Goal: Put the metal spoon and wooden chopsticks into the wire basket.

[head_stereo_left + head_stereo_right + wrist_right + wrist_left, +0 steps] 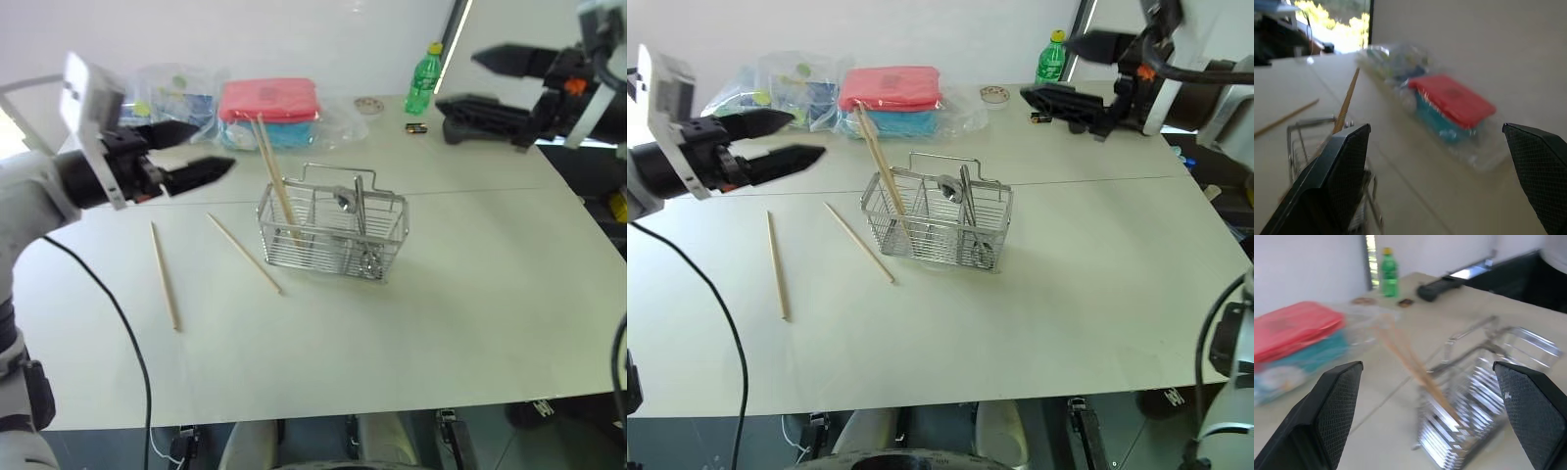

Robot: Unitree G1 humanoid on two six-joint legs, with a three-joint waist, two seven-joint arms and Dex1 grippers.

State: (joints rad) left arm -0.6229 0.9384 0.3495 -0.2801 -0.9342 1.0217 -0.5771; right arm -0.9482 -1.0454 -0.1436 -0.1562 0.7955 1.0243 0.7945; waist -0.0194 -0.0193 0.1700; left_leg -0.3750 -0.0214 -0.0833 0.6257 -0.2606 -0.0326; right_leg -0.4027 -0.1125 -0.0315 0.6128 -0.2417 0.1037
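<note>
In the left eye view, the rectangular silver wire basket [333, 233] stands mid-table; two pale wooden chopsticks [277, 181] lean in its left end, two more lie flat on the table to its left; the slim metal spoon [347, 204] seems to stand inside it. The left gripper [201, 153] hovers released, holding nothing; in the right eye view the right gripper [1058, 70] is likewise spread and empty, near a green plastic bottle [1051, 57]. In the left wrist view, black fingers [1334, 409] frame the basket; in the right wrist view, a red-lidded box in clear plastic [1454, 104] lies beyond.

Shiny silver wire basket [333, 233] and glinting metal spoon [345, 201]; pale, matt wooden chopsticks [165, 275]; smooth, matt table [441, 294]; glossy clear plastic bags [333, 119].
</note>
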